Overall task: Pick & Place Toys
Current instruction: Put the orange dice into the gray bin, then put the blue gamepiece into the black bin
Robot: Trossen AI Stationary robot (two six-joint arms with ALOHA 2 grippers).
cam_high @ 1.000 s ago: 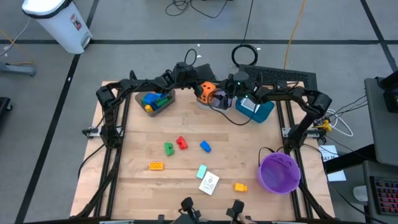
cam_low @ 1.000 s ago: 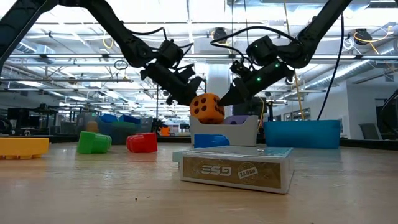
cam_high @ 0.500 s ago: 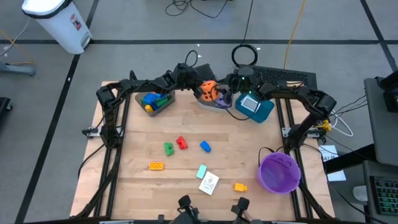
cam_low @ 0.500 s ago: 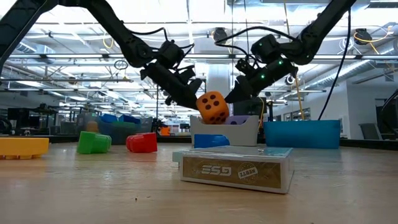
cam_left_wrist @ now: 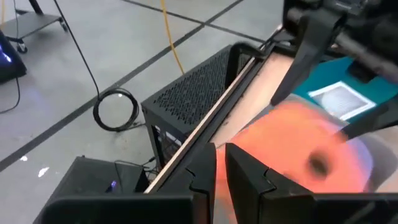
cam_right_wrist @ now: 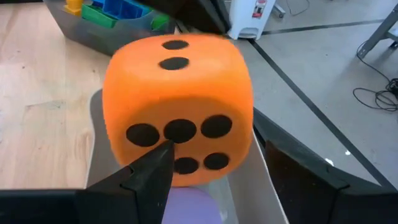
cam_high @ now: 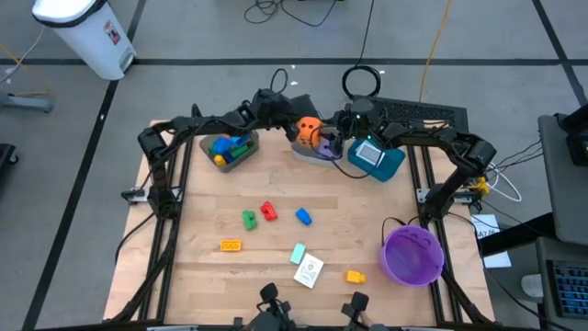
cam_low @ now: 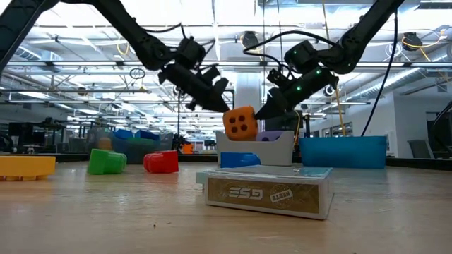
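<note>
The orange dotted die sits at the top of the grey bin, over a purple die. It also shows in the low view and fills the right wrist view. My left gripper is shut and hangs above and to the left of the die, its fingertips at the die. My right gripper is open, just right of the die, pointing at its six-dot face. My right gripper has one fingertip at the die's six-dot face, coming level from the table's right. The other finger stands apart from the die. I cannot tell whether the fingertip touches it.
A dark grey bin with several blocks stands at the far left, and a teal bin stands right of the grey one under the die. A purple bowl is near right. Loose blocks and cards lie mid-table.
My left gripper has gone up. The die has shifted a little toward the right, over the grey bin, and now stays there. My right gripper has drawn back slightly.
</note>
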